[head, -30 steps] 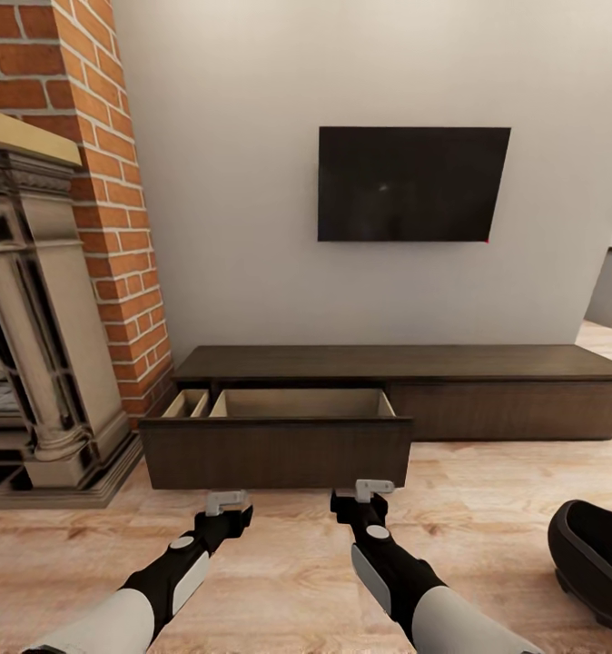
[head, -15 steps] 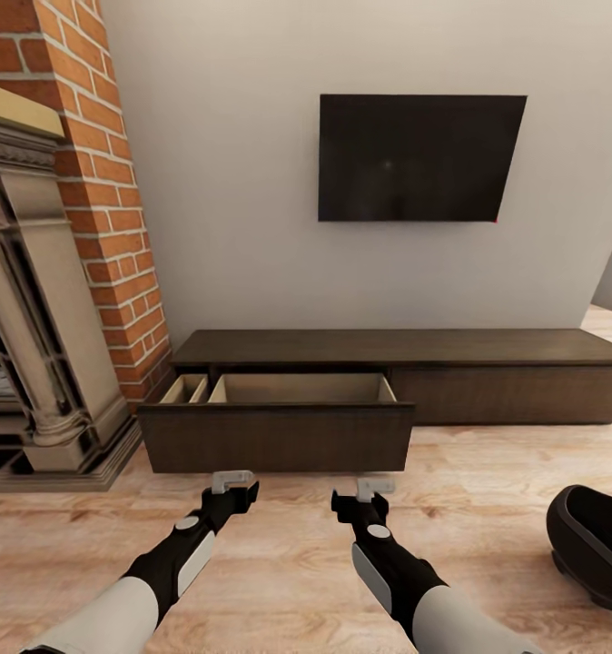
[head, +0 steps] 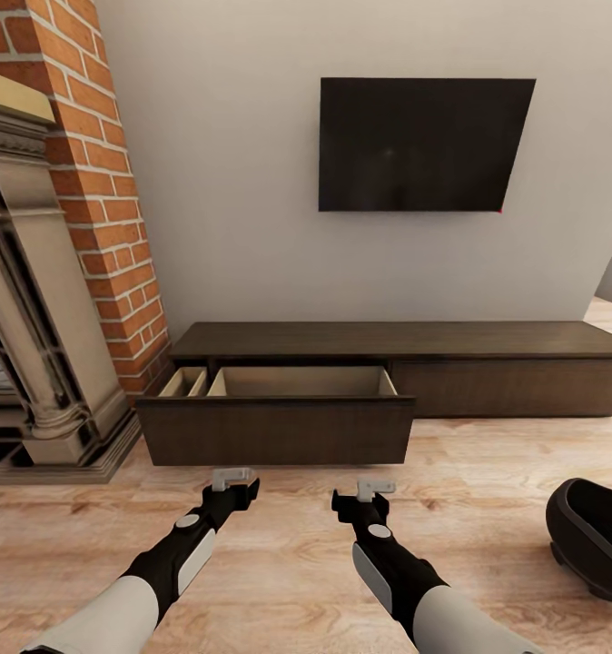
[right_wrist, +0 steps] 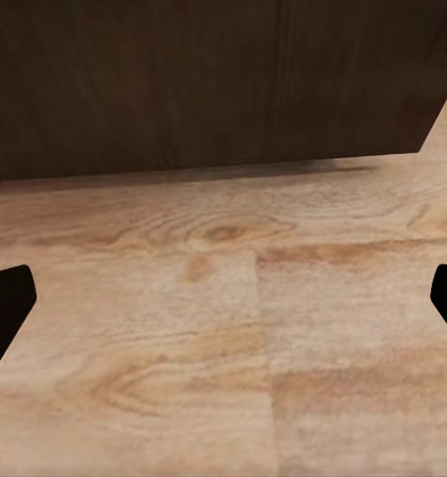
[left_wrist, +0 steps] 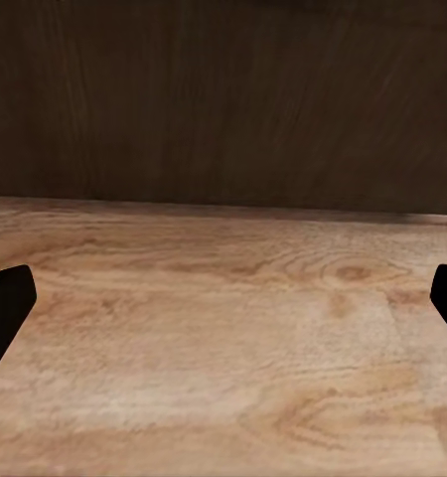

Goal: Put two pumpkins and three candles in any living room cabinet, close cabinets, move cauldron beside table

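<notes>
Your left gripper (head: 231, 476) and right gripper (head: 375, 488) both hang low over the wooden floor (head: 279, 563), and each has its fingers spread wide with nothing between them; in both wrist views the dark fingertips sit at the far edges of the picture, with only floor planks and a dark wood front between. Both point at the pulled-out drawer (head: 274, 431) of the cabinet (head: 488, 350), which stands near them but apart, not touching. The drawer is open, I think so that things can be dropped in from above; its pale inside has a narrow compartment toward the fireplace (head: 34, 318) and a wide one beside it, and what shows of it looks bare. The cabinet runs along the wall under the dark television (head: 424, 145). The cauldron (head: 592, 536) stands on the floor on your right side, well apart from the drawer, cut by the picture edge. In my judgement you are between steps: the hands are free, so they are ready to fetch a pumpkin or a candle, and the drawer waits open.
</notes>
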